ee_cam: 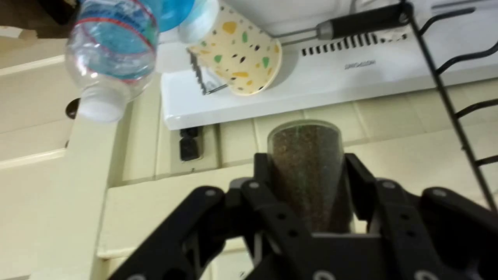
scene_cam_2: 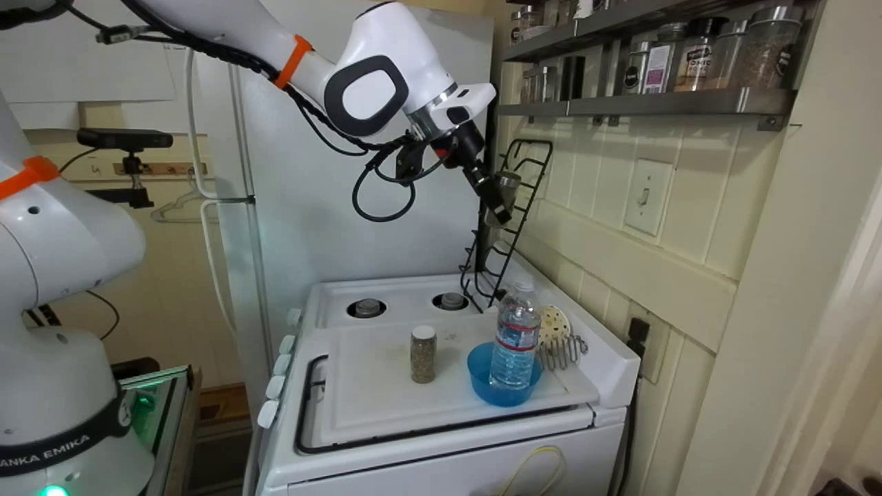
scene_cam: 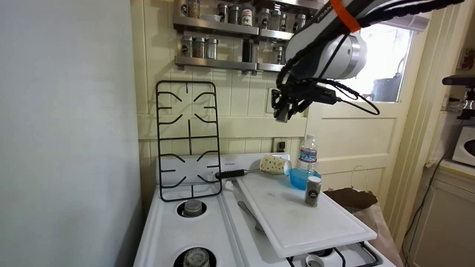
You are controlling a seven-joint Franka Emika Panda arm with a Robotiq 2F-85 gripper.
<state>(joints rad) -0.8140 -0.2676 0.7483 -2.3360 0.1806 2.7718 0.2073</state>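
Wrist view, lower centre: jaws pinch a jar point(ee_cam: 307, 171) from both sides, apparently its only support.

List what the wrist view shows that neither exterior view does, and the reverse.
Wrist view only: a row of dark slots on the stove's back panel.

Both exterior views, not the wrist view: the metal shelves of spice jars, the standing white-lidded jar, bare burners and the robot arm.

Shared: the gripper closed on a glass jar, the water bottle, blue bowl, speckled cup and black grate.
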